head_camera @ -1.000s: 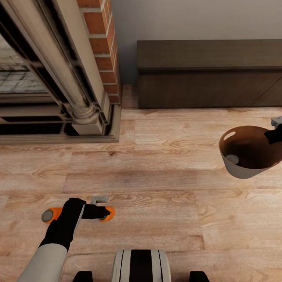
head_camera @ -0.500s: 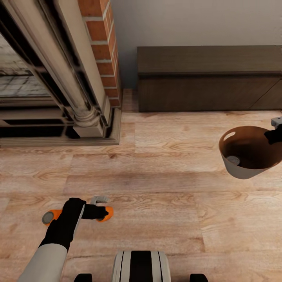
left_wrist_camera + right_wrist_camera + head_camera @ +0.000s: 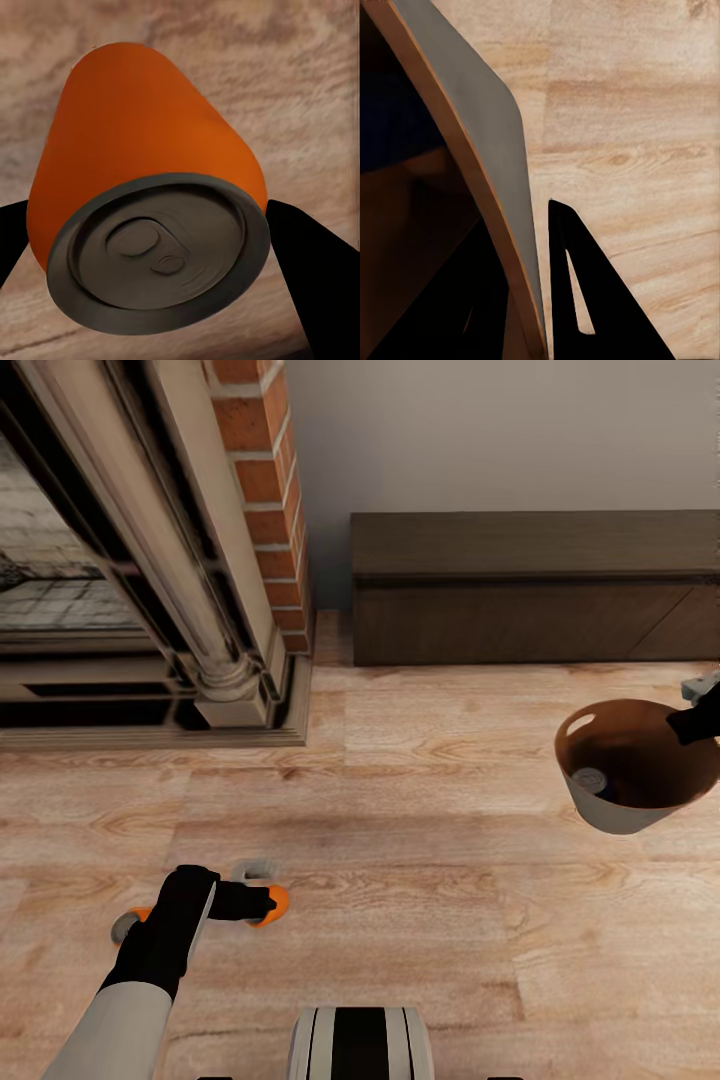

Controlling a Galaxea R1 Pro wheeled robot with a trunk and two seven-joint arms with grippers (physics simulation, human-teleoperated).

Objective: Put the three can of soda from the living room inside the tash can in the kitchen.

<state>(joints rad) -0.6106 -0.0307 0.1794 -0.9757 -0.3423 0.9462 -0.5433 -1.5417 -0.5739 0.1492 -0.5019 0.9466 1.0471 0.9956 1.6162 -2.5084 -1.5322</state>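
Observation:
My left gripper [image 3: 258, 890] is shut on a bright orange can of soda [image 3: 276, 903], held on its side low over the wood floor. The can's grey top [image 3: 124, 926] peeks out beyond the wrist. In the left wrist view the can [image 3: 142, 142] sits between the two black fingers [image 3: 311, 262] with its top towards the camera. My right gripper [image 3: 698, 712] is shut on the rim of the tash can [image 3: 612, 812], which hangs above the floor at the right. Inside its brown bowl lies another can [image 3: 590, 780], mostly hidden. The right wrist view shows the bin's wall [image 3: 484, 142] pinched between the fingers [image 3: 577, 300].
A brick-flanked fireplace [image 3: 255, 510] with a stone column fills the left back. A low dark cabinet [image 3: 530, 585] stands against the grey wall behind. Light wood floor [image 3: 420, 880] stretches between them and my base [image 3: 360, 1045].
The whole view has shifted, with fireplace and cabinet lower in the picture: the camera moved. The bin has drifted slightly left and the can inside it has slid. The left hand keeps its hold.

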